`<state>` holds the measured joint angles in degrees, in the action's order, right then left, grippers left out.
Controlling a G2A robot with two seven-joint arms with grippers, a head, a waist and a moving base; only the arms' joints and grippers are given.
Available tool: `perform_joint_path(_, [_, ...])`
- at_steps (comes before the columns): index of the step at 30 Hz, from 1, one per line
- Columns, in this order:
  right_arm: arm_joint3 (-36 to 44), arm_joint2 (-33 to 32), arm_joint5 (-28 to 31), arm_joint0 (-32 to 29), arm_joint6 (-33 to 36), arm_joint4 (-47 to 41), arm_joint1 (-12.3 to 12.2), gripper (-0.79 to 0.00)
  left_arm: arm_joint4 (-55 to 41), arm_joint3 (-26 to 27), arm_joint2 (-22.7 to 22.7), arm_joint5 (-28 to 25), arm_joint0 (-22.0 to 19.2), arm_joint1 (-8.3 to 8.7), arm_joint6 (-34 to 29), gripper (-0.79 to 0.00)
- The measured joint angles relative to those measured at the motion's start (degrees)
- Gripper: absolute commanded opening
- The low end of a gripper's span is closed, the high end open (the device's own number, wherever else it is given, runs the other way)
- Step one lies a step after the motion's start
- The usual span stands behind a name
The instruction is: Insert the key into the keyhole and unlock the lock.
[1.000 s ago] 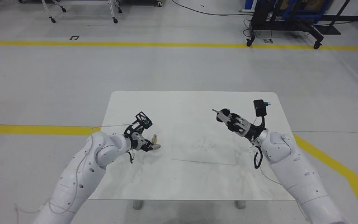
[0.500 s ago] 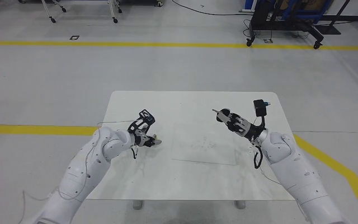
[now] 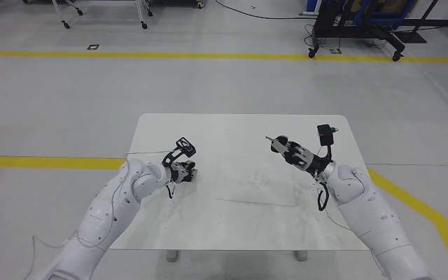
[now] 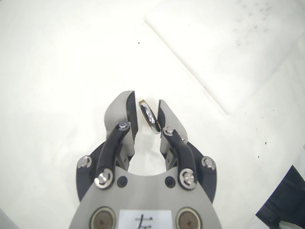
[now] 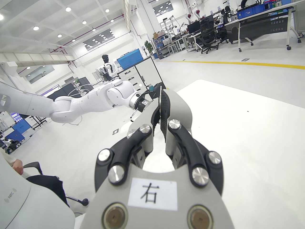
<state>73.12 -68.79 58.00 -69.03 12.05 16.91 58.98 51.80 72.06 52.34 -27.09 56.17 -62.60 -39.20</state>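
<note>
A small brass and silver lock (image 4: 149, 117) stands on edge on the white table (image 3: 238, 129), left of centre. My left gripper (image 4: 145, 98) is down over it, open, with one finger on each side. The lock leans against one pad (image 4: 160, 117) and a gap shows at the other. In the top view the left gripper (image 3: 189, 170) hides most of the lock. My right gripper (image 3: 283, 145) hovers above the table's right half, shut on the key (image 3: 270, 140), whose thin blade sticks out toward the left. In the right wrist view the right gripper (image 5: 162, 94) clamps the key (image 5: 161, 103) edge-on.
A faint rectangular mat (image 3: 253, 183) lies flat in the table's middle, its corner (image 4: 224, 113) just beyond the lock. The left arm (image 5: 112, 95) shows far off past the right gripper. The table's edges are well away from both grippers.
My left gripper has slid to the right and come down over the lock, which now sits between its fingers instead of beside them. The right arm has not moved.
</note>
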Motion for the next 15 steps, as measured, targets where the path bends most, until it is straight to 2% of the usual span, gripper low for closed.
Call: perform_joint_path(15, [0.0, 0.0, 0.0, 0.0, 0.0, 0.0, 0.0, -0.785, 1.6, 0.4, -0.2, 0.4, 0.0, -0.28, -0.3, -0.785])
